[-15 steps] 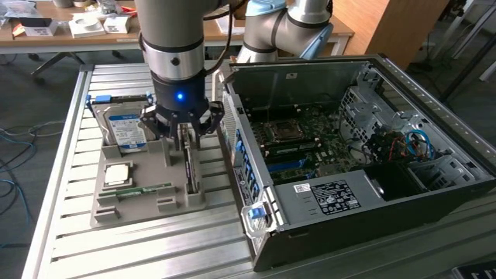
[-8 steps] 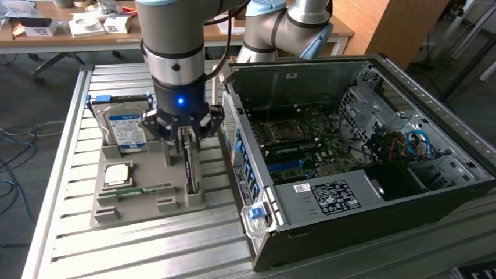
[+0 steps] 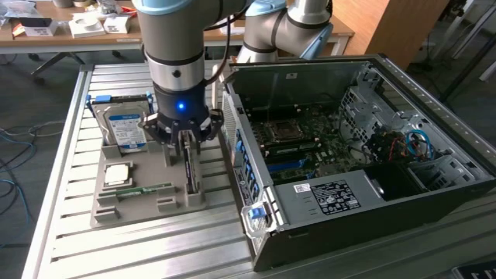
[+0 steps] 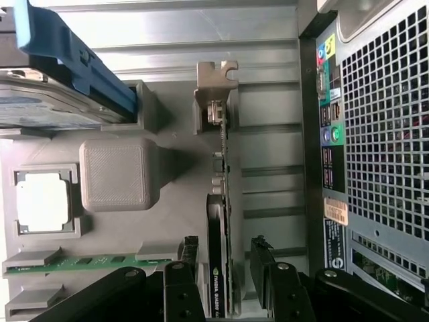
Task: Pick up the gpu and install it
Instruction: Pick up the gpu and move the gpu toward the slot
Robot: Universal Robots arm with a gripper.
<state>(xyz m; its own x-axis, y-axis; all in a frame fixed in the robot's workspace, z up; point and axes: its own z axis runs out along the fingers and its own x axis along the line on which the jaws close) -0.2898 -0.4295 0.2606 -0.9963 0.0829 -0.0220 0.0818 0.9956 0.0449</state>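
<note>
Closest to us, the gripper [image 4: 226, 249] had its black fingers [image 4: 190, 251] spread apart, one on either side of the gpu [image 4: 218, 221], with gaps between them and the card. We saw the gpu standing on edge in a slot of the grey holder [image 4: 120, 174], silver bracket at the far end. The same holder carried a green memory stick [image 4: 87, 263], a processor chip [image 4: 41, 201] and a hard drive [image 3: 124, 128]. The open computer case [image 3: 434, 192] stood just beside it.

GPU [image 4: 216, 261] dark, silver bracket. Hard drive [image 3: 124, 129] silver, blue label; memory stick [image 4: 80, 263] green. Holder [image 4: 114, 174] plain grey, case [image 4: 389, 134] grille dark square-hole grid.
</note>
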